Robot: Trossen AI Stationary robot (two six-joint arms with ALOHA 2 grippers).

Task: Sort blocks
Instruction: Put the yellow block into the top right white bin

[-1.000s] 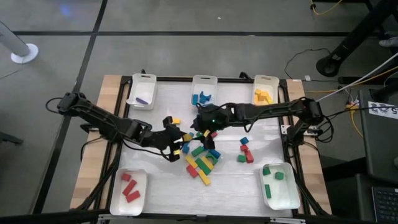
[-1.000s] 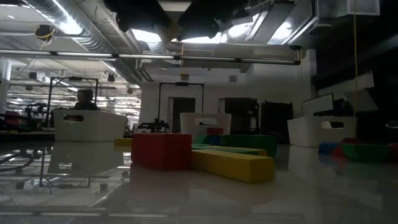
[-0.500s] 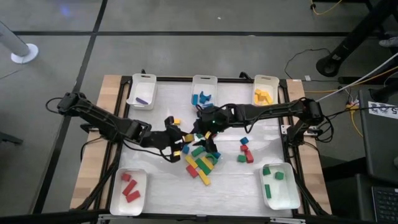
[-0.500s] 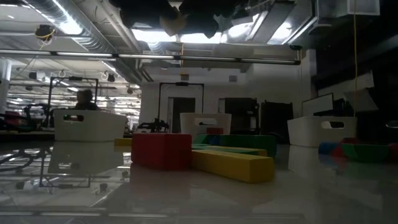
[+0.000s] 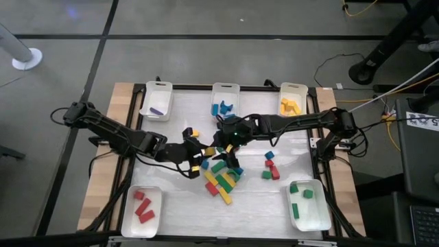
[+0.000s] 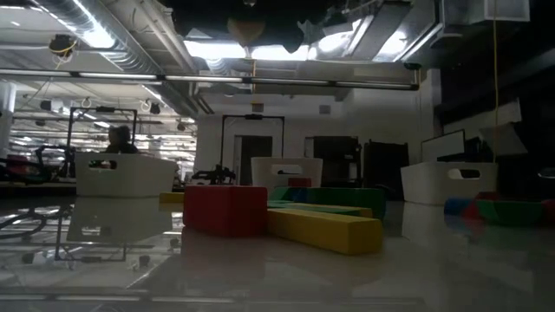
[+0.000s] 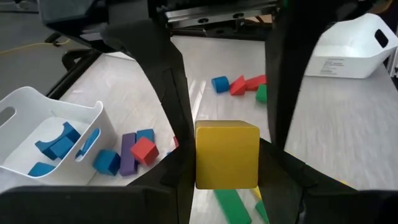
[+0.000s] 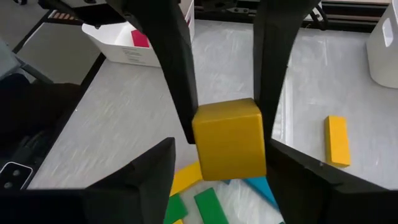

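My left gripper is shut on a yellow cube, above the left side of the loose pile of blocks. My right gripper is closing around the same yellow cube, just right of the left gripper and over the pile's far part. The pile of red, blue, green and yellow blocks rests flat on the white tabletop. One raised yellow cube shows at the top of the low view. A smaller group of red, blue and green blocks lies to the right. My left gripper pinches the yellow cube by two opposite side faces between its two fingers. The cube sits square in the hold, lifted clear of the table. My right gripper's fingers stand either side of the same cube, not yet pinching it. The fingers slant in sideways towards the left gripper, and the cube is between the two grippers, clear of the blocks beneath.
White trays stand around the edge: purple block tray, blue tray and yellow tray at the far side, red tray near left, green tray near right. A short yellow bar lies alone. A person shows in the room behind.
In the low view the dark gripper shapes have drawn upward toward the top edge, and a yellow cube has risen with them into the light. The pile on the table has stayed where it was.
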